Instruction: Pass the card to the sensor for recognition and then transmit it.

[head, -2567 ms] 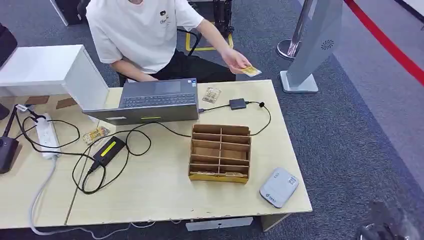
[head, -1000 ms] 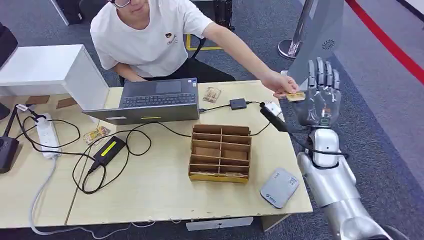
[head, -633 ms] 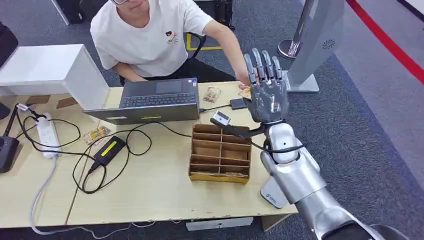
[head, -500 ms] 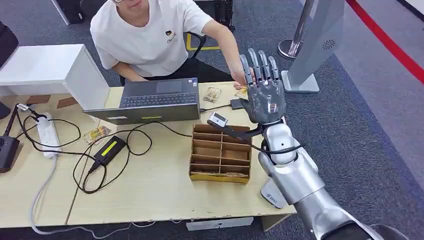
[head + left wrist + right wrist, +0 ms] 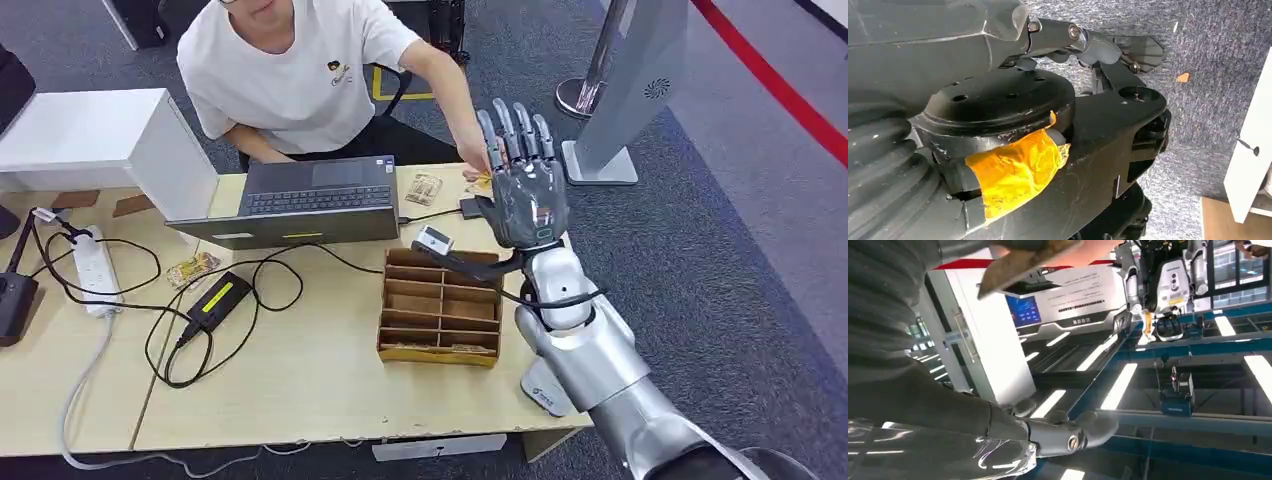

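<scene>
A person's hand (image 5: 466, 158) holds a small yellowish card (image 5: 480, 182) over the table's far edge. My right hand (image 5: 527, 195) is raised upright right beside it, fingers spread, and hides part of the card. In the right wrist view the card (image 5: 1023, 260) lies in the person's fingers, right by my thumb's tip. A small black reader (image 5: 468, 207) lies on the table on a cable. A white-grey device (image 5: 537, 390) peeks out under my right forearm. My left hand's ribbed cover (image 5: 883, 165) is visible, but its fingers cannot be made out.
A cardboard slotted organizer (image 5: 440, 305) stands below my right hand. The laptop (image 5: 310, 200), cables, a power brick (image 5: 217, 300) and a power strip (image 5: 92, 268) cover the table (image 5: 300, 390). Another card (image 5: 422, 188) lies by the laptop. A grey kiosk (image 5: 625, 90) stands on the floor at the right.
My right arm rose from below and swung left with the person's card-holding hand to the table's far edge. Over the last half second it barely moved.
</scene>
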